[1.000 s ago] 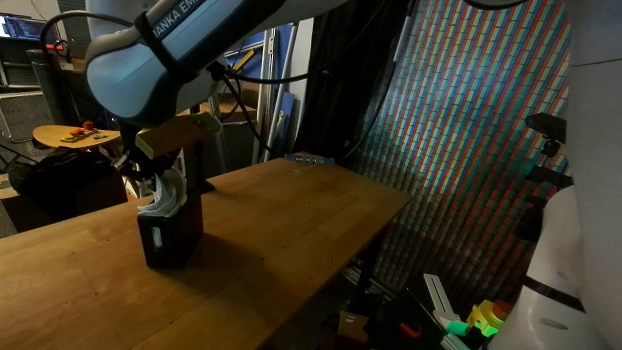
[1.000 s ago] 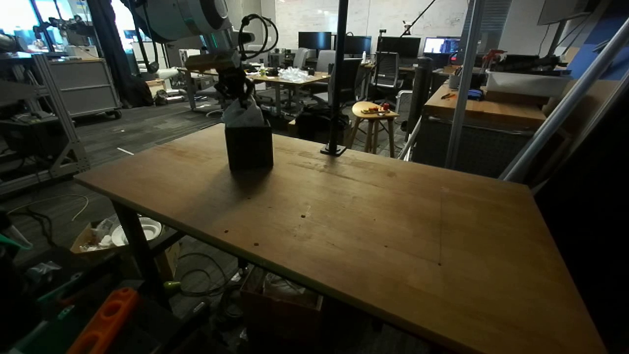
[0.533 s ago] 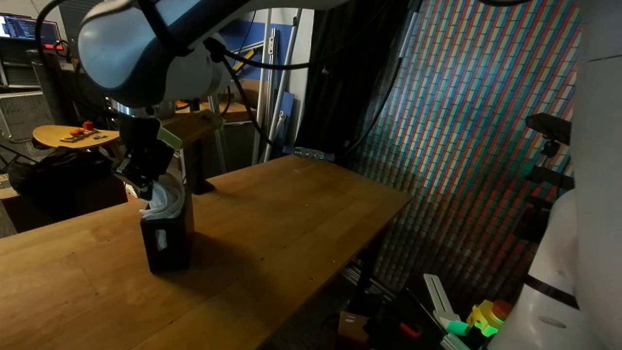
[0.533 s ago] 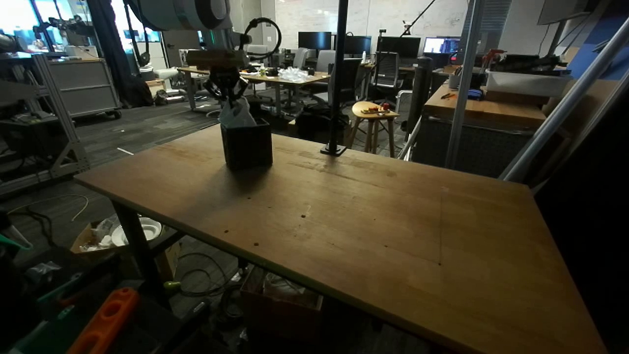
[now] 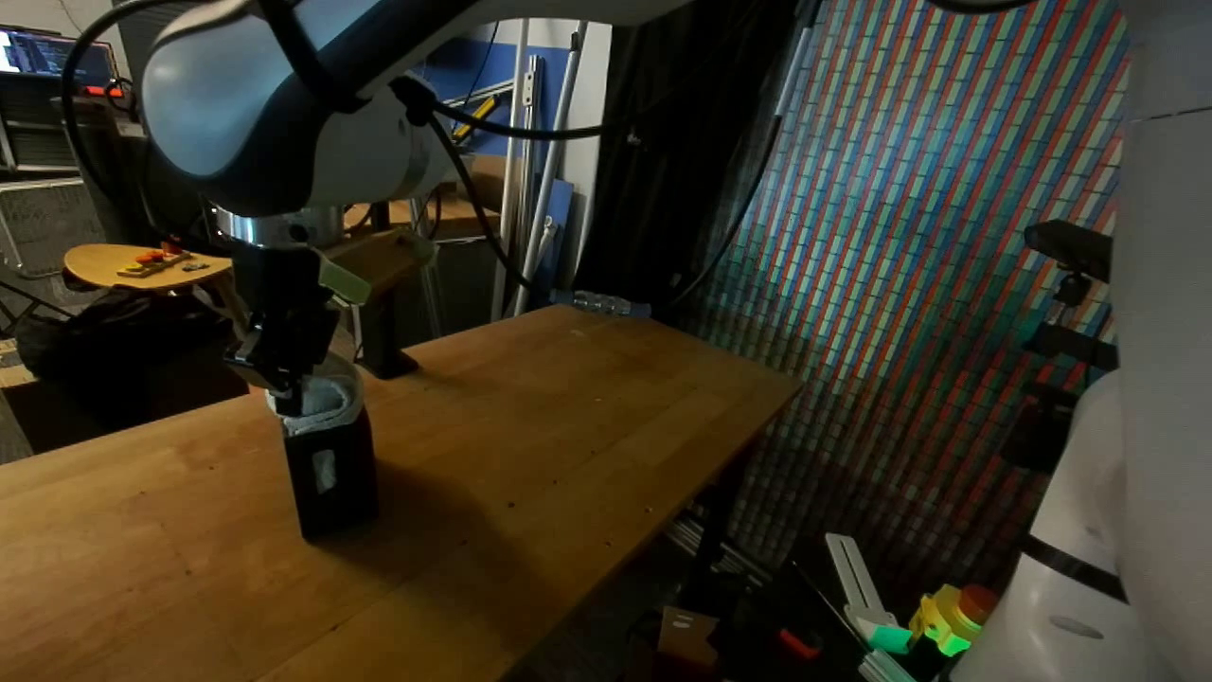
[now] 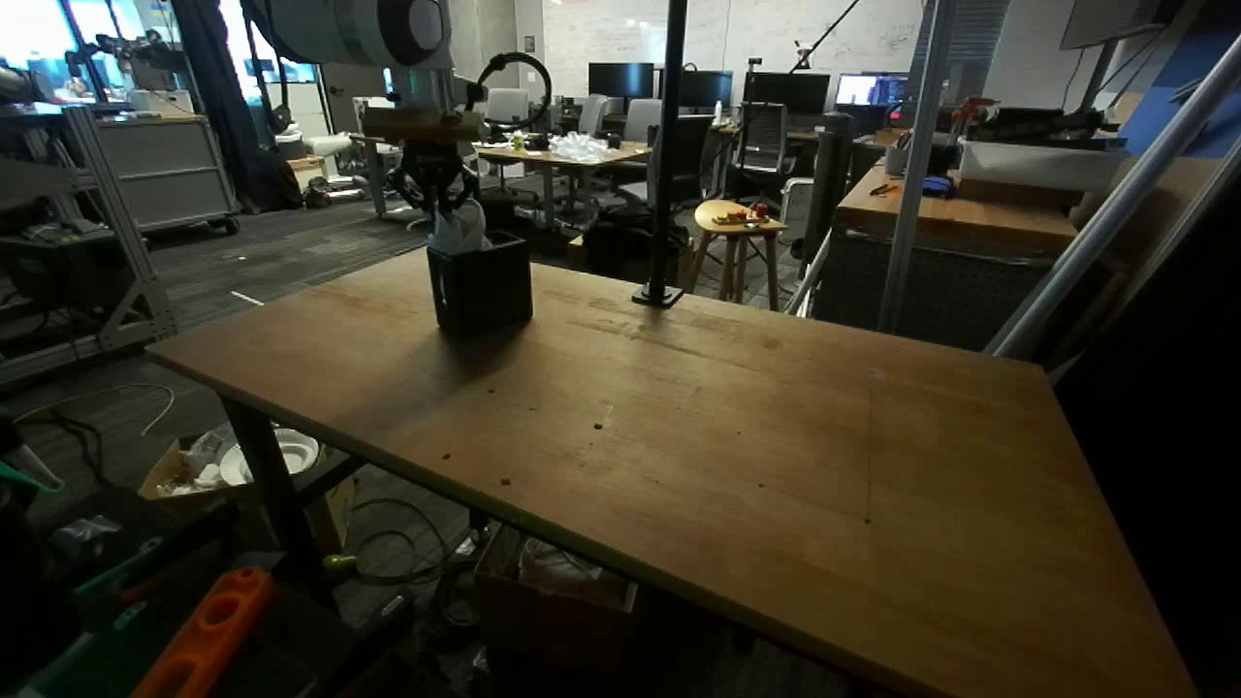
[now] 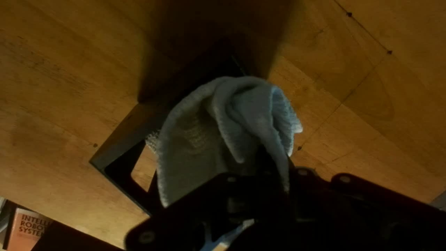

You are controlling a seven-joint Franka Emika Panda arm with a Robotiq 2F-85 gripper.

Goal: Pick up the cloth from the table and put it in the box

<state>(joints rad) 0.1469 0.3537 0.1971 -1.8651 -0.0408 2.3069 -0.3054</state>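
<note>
Grey cloth (image 7: 195, 150), one, pinched by one gripper (image 5: 288, 396), partly inside one box (image 6: 485, 289)

Box (image 6: 485, 296) at 10 o'clock on counter (image 6: 679, 465) in an exterior view, cloth (image 6: 461, 229) partly inside, gripper (image 6: 438, 206) above, pole base (image 6: 657, 295) at box's 3 o'clock.

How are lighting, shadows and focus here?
In the wrist view the gripper is dark and blurred, though the book's lettering is partly readable; in both exterior views a soft shadow spreads from the box; in an exterior view the background at upper left glares white.
</note>
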